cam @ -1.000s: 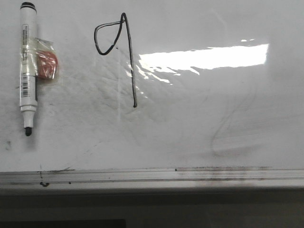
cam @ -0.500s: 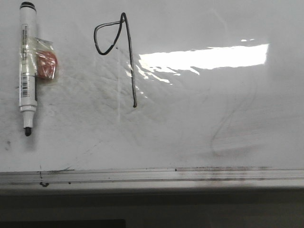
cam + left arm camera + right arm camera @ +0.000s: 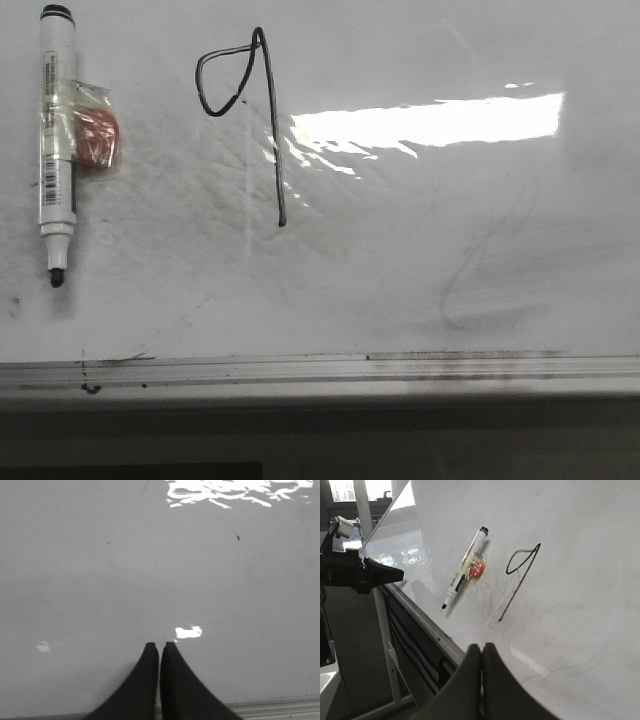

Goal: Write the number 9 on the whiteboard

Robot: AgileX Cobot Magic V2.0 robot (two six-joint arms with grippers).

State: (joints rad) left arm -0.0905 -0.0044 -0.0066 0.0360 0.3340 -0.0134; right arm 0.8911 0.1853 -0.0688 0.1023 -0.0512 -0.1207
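The number 9 (image 3: 273, 125) is drawn in thin black line on the whiteboard (image 3: 420, 260), a pointed loop at upper left joined to a long stem; it also shows in the right wrist view (image 3: 520, 580). A white marker (image 3: 57, 145) with its black tip uncapped lies on the board at far left, with an orange piece in clear wrap (image 3: 97, 136) beside it. No gripper shows in the front view. My left gripper (image 3: 159, 646) is shut and empty over bare board near the rail. My right gripper (image 3: 481, 648) is shut and empty, near the board's rail, apart from the marker (image 3: 465, 568).
A grey metal rail (image 3: 320, 370) runs along the board's near edge, with dark space below it. Bright glare (image 3: 430, 122) lies right of the 9. Faint grey erased smudges (image 3: 480, 280) sit at lower right. The left arm (image 3: 355, 572) shows in the right wrist view.
None of the things has moved; the view has shifted very slightly.
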